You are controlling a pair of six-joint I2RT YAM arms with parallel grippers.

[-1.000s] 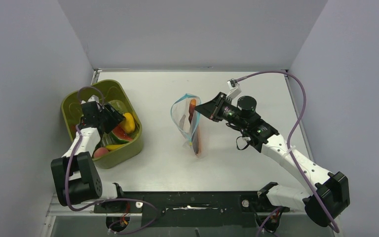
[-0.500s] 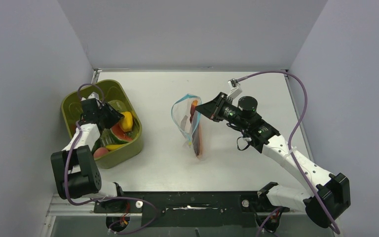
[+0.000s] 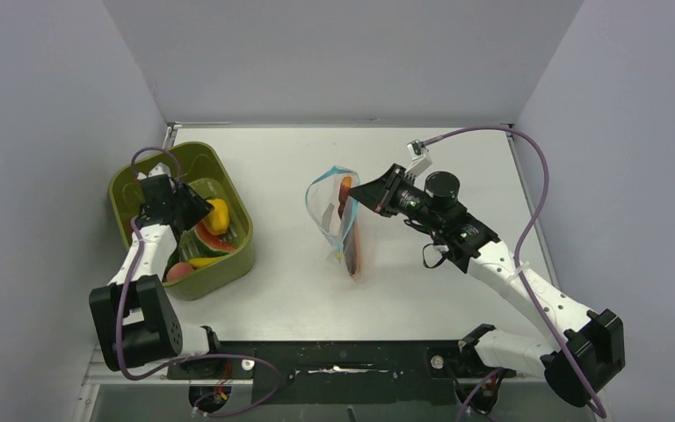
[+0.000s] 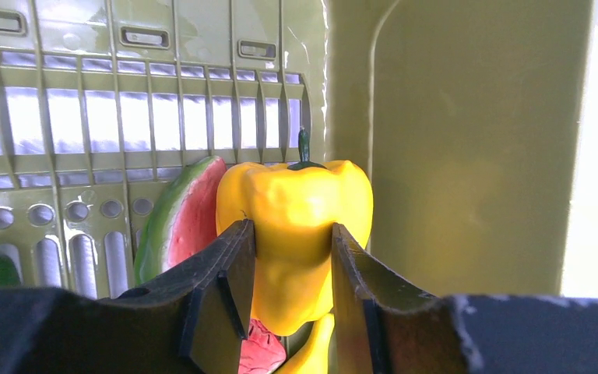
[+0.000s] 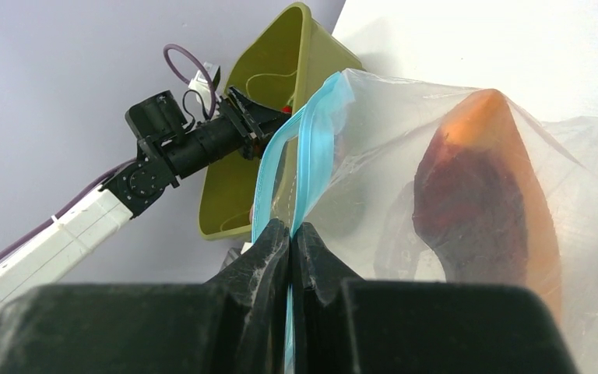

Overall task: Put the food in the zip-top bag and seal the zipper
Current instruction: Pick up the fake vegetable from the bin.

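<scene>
The green bin [image 3: 195,149] is sitting by the counter's left edge, the clear bag [image 3: 323,211] is standing mid-counter, the left gripper [image 4: 292,245] is pinching a yellow pepper [image 4: 296,195] within the bin, and the right gripper [image 5: 290,241] is pinching the bag's blue zipper [image 5: 312,146]

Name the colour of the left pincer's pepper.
Pepper: yellow, dark green stem; left wrist view shows it best.

Bright, even light, soft shadows; glare whitens slots in the olive bin [image 4: 467,156].
</scene>
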